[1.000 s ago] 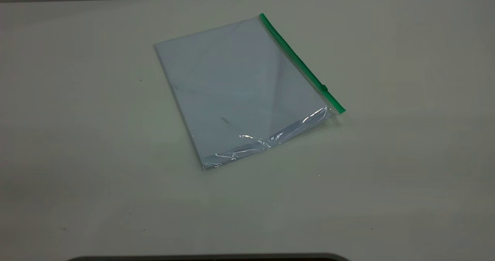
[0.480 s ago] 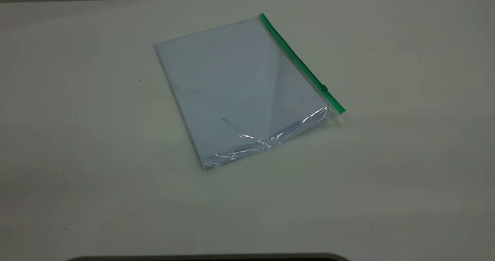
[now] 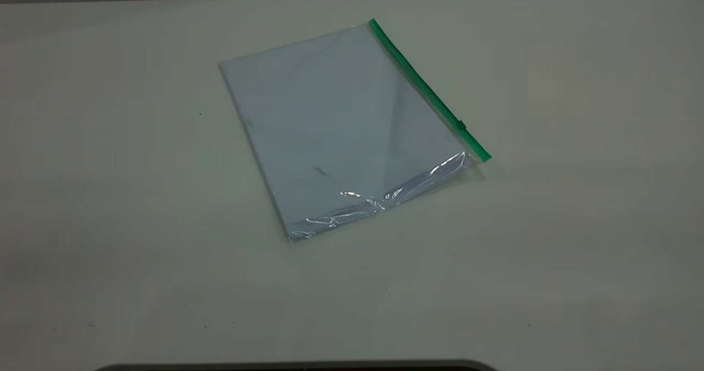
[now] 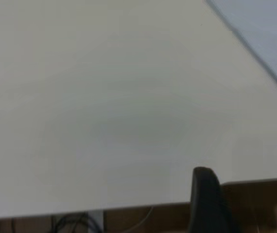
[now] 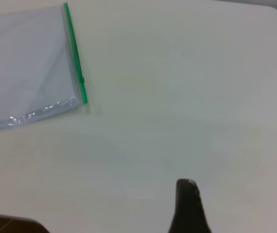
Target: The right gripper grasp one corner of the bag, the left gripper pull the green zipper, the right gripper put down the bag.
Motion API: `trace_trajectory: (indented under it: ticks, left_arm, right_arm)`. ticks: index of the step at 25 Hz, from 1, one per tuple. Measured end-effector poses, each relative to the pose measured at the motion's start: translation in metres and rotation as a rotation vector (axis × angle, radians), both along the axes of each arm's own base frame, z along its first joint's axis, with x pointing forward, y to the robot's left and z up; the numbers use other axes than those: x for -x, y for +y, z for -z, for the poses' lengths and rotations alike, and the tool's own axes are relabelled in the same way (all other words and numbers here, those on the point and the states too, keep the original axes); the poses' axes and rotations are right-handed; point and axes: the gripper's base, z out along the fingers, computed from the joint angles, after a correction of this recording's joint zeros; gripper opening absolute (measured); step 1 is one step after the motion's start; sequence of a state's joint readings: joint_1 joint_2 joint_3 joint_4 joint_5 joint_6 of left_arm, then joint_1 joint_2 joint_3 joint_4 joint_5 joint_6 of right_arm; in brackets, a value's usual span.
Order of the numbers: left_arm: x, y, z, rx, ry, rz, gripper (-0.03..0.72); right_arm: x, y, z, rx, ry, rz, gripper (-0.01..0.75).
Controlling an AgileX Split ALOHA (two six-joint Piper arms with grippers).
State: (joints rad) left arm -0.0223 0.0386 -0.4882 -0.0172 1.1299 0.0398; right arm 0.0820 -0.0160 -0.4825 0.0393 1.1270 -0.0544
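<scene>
The bag (image 3: 341,123) lies flat on the table, a clear pouch with a pale bluish-white look and a wrinkled shiny margin at its near end. The green zipper (image 3: 429,90) runs along its right long edge, and the slider tab (image 3: 461,125) sits close to the near end. In the right wrist view the bag (image 5: 26,68) and the green zipper (image 5: 74,53) lie well away from my right gripper (image 5: 189,204), which shows only as one black tip above bare table. My left gripper (image 4: 206,199) hangs over the table's edge, far from a corner of the bag (image 4: 265,29). Neither gripper appears in the exterior view.
The pale table (image 3: 110,195) spreads wide on all sides of the bag. Its edge (image 4: 129,206) shows in the left wrist view, with cables below. A rounded table corner (image 5: 274,9) shows in the right wrist view.
</scene>
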Motion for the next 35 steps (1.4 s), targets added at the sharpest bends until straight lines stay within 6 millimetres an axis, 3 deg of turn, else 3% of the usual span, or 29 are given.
trace_trajectory:
  ticks: [4,9,13,18,22,28,35]
  left_arm:
    - [-0.019,0.002,-0.015,-0.007,0.025,-0.029,0.552]
    - [-0.062,0.001,-0.041,-0.008,0.035,-0.026,0.583]
    - [-0.108,-0.003,-0.059,0.022,0.074,-0.021,0.587]
    - [-0.182,-0.005,-0.066,0.038,0.131,-0.020,0.587]
    - [-0.244,-0.007,-0.058,0.049,0.167,-0.024,0.587]
    - [-0.321,-0.011,-0.038,0.035,0.180,0.027,0.588]
    - [-0.366,-0.038,-0.003,0.000,0.225,0.243,0.588]
  right_arm:
    - [-0.002,0.000,-0.008,-0.013,-0.022,0.005,0.570]
    - [-0.030,0.004,-0.031,-0.029,0.065,0.001,0.570]
    - [-0.066,0.012,-0.037,-0.074,0.188,-0.022,0.570]
    - [-0.112,0.022,-0.029,-0.126,0.285,-0.059,0.570]
    - [-0.144,0.027,-0.018,-0.151,0.323,-0.070,0.570]
    - [-0.191,0.037,0.010,-0.180,0.394,-0.137,0.570]
    - [-0.242,0.051,0.064,-0.246,0.479,-0.211,0.570]
